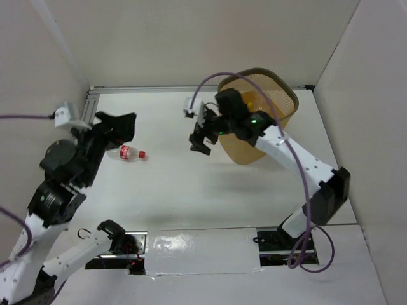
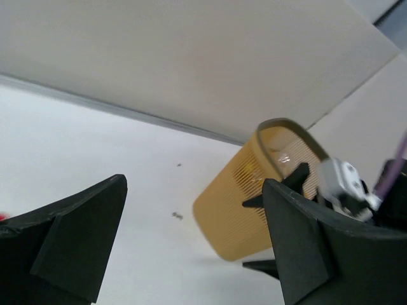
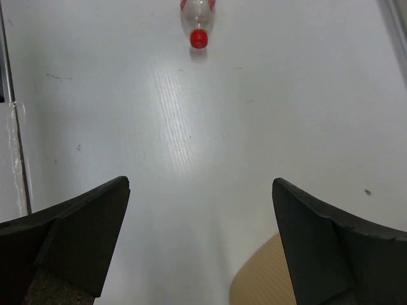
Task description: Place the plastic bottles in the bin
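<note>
both claws gape wide and empty, left gripper [image 1: 119,129] with the bottle [image 1: 132,153] at its 5 o'clock, right gripper [image 1: 202,135] at the bin's [image 1: 238,151] 8 o'clock.

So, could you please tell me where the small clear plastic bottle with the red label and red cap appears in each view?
Top external: the small clear red-labelled plastic bottle lies on its side, left of centre.
Left wrist: not identifiable; only a red speck at the left edge.
Right wrist: top centre, cap pointing down the picture.
Shared landmark: the orange-yellow mesh bin.
</note>
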Controlling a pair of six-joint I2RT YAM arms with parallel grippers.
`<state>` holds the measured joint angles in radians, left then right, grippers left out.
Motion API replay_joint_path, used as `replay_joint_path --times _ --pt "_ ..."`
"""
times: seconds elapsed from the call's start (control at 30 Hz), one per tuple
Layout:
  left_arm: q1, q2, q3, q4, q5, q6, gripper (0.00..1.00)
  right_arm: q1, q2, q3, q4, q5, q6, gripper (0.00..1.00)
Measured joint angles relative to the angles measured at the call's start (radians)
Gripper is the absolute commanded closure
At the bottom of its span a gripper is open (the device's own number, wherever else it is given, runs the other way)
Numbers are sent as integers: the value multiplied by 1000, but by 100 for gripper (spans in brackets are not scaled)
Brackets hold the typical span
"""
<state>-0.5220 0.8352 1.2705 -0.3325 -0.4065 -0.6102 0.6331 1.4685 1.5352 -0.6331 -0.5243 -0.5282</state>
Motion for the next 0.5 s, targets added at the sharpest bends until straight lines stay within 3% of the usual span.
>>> replay_joint_path --times 0.17,0.33,0.5 --pt "6 -303 -182 -225 -95 -114 0 185 280 119 52 117 83 0" --pt "14 -396 -214 -481 -155 -216 0 269 613 365 78 151 199 0" --pt "43 -440 -195 -623 -175 -262 0 306 870 582 86 190 267 0"
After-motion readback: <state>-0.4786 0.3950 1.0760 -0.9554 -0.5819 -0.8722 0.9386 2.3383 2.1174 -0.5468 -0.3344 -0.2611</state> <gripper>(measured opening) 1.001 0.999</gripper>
